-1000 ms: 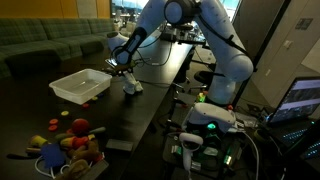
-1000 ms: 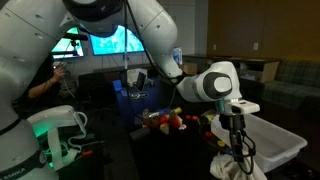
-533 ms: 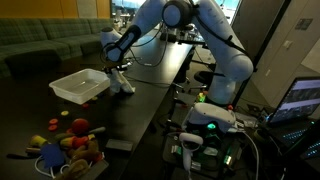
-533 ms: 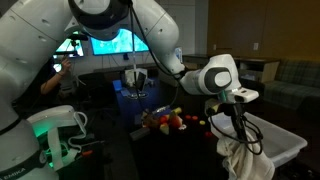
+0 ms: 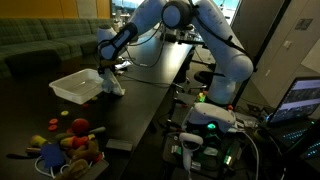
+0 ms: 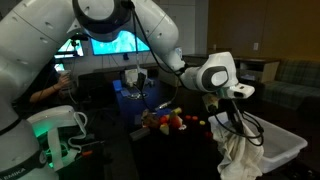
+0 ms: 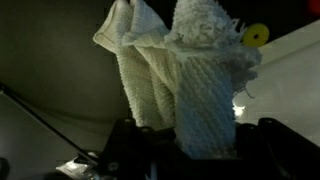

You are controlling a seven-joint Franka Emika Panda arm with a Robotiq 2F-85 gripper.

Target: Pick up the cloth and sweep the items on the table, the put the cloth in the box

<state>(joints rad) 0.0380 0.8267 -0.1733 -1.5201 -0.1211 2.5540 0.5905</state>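
Note:
My gripper is shut on the white cloth, which hangs from it above the dark table, at the near edge of the white box. In an exterior view the cloth dangles beside the box. In the wrist view the cloth fills the picture between the fingers. A pile of coloured toy items lies at the table's end; it also shows in an exterior view.
A green couch stands behind the table. The robot base with green lights stands at the table's side. A person sits in the background by screens.
The gripper has closed on the cloth and carried it towards the white box; the cloth now hangs at the box's edge.

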